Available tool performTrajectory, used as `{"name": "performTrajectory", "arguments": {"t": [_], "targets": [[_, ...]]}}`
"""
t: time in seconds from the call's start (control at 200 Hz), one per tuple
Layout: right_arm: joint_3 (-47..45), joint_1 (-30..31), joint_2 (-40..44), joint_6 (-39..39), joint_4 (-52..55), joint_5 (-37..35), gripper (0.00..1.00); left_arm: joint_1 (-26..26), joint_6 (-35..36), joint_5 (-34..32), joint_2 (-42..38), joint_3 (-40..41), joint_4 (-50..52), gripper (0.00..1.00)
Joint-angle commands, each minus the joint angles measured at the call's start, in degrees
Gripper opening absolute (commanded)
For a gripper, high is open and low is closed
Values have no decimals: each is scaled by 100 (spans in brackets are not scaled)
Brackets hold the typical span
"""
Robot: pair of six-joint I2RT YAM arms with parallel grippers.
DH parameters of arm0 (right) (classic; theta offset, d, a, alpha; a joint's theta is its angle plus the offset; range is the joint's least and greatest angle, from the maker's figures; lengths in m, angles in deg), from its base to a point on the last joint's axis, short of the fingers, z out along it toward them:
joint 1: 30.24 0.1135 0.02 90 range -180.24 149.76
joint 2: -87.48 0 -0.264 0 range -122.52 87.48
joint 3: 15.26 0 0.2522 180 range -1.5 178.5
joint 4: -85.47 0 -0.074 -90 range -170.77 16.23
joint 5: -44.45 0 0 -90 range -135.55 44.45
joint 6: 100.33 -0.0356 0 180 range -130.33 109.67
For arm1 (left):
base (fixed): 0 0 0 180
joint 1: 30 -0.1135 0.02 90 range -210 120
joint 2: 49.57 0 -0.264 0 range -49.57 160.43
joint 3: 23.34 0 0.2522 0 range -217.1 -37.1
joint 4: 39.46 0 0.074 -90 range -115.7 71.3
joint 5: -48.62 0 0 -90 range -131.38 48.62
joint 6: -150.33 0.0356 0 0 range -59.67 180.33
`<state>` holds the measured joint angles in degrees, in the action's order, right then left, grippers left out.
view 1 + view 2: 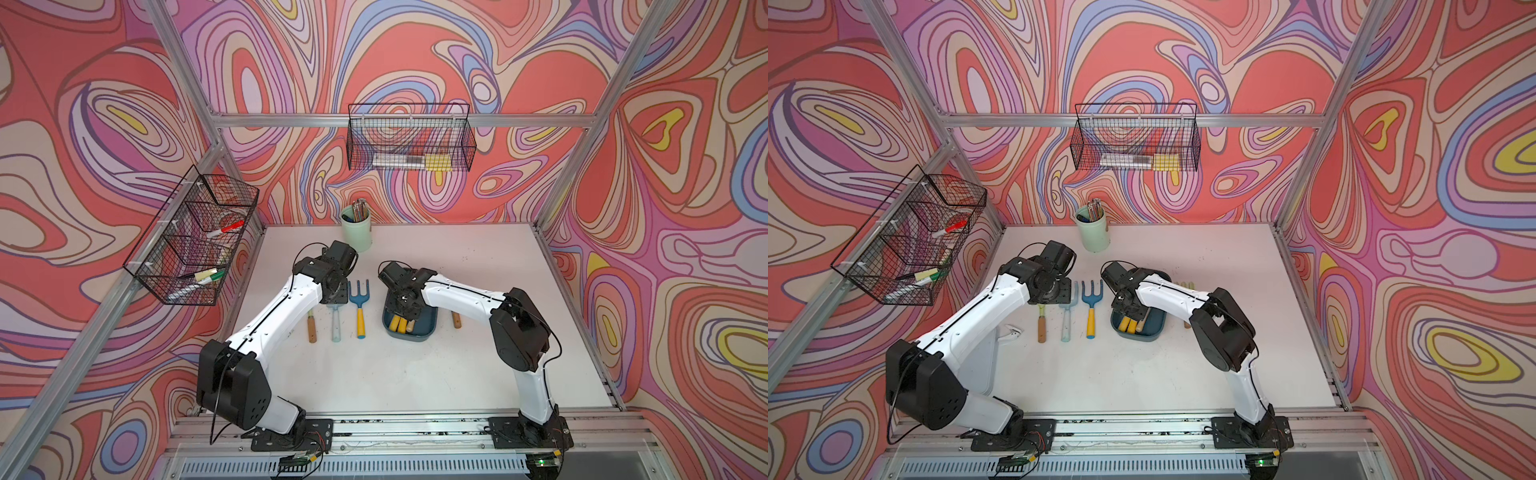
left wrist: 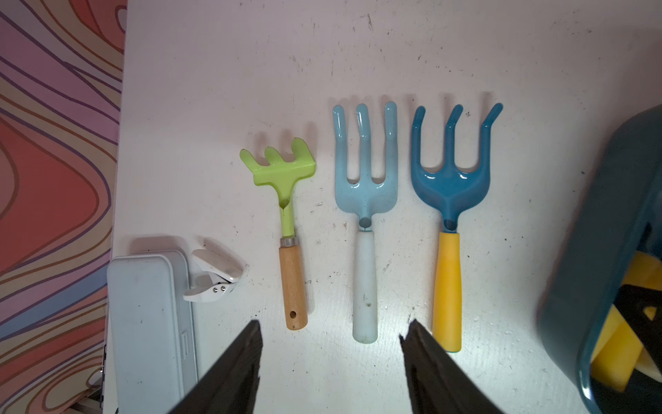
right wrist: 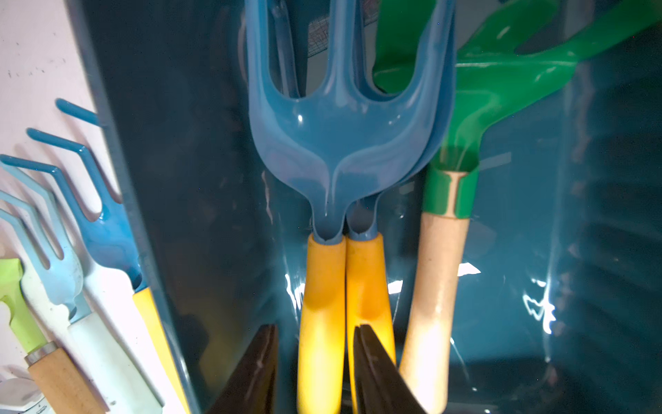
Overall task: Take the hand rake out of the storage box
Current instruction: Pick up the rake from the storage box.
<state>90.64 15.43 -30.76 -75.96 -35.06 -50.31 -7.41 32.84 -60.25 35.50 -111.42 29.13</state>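
The dark teal storage box (image 1: 430,322) (image 1: 1154,328) sits right of the table's middle. Inside lie two blue hand rakes with yellow handles, one (image 3: 344,143) stacked over the other (image 3: 365,279), and a green rake with a wooden handle (image 3: 440,269). My right gripper (image 3: 315,328) (image 1: 401,307) reaches down into the box, part open around the upper hand rake's yellow handle. One finger (image 3: 372,365) lies in front of the second yellow handle. My left gripper (image 2: 334,322) (image 1: 336,297) hangs open over the table, holding nothing, near the handle ends of a row of tools.
Left of the box lie a lime rake (image 2: 293,283), a light blue fork (image 2: 365,200) and a blue fork (image 2: 447,186). A white case (image 2: 150,322) and clip (image 2: 215,276) sit further left. A pale green cup (image 1: 356,235) stands behind; wire baskets (image 1: 409,141) (image 1: 191,241) hang on the walls.
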Motion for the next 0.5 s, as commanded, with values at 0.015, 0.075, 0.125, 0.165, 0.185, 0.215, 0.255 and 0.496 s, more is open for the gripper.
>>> {"name": "performTrajectory", "arguments": {"t": [0.015,0.075,0.125,0.165,0.185,0.215,0.255,0.496], "targets": [[2,-57,-210,6,-47,56,37,29,-28,-146,-102,94,28,66],[-10,-65,-222,7,-98,45,37,26,-27,-152,-116,111,19,67],[26,-71,-257,29,-89,66,37,26,-29,-152,-115,120,19,67],[64,-76,-300,50,-89,92,37,25,-29,-152,-117,137,10,67],[88,-76,-319,60,-89,101,36,22,-30,-152,-116,144,10,67],[113,-76,-349,66,-89,114,36,25,-35,-152,-112,155,1,67],[121,-76,-379,82,-104,122,36,26,-44,-143,-115,172,-7,67],[153,-76,-473,147,-34,177,35,19,-37,-169,-132,241,-44,67]]}}
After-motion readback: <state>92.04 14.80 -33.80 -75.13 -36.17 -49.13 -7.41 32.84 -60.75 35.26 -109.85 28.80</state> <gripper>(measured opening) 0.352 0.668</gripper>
